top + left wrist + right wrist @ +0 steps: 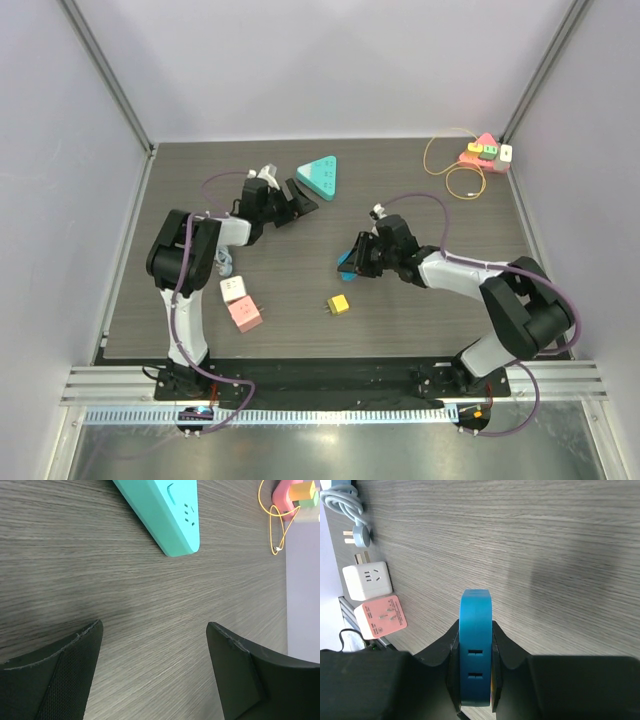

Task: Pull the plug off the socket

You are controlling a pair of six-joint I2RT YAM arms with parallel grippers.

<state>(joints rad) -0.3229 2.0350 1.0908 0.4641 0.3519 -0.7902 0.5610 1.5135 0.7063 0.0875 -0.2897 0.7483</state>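
My right gripper (350,263) is shut on a blue socket block (475,650) with two slot pairs on its edge, held between both fingers (476,630) just above the table. A small yellow plug (339,304) lies loose on the table in front of it, apart from the blue block. My left gripper (303,200) is open and empty, its fingertips (95,630) low over bare table. A teal triangular socket (320,175) lies just beyond it, also in the left wrist view (170,515).
A white adapter (234,289) and a pink adapter (244,315) sit near the left arm, also in the right wrist view, white (367,580) and pink (381,616). A pink socket with several plugs (483,153) and a yellow cable (450,170) lie far right. A pale blue cable (342,500) lies left.
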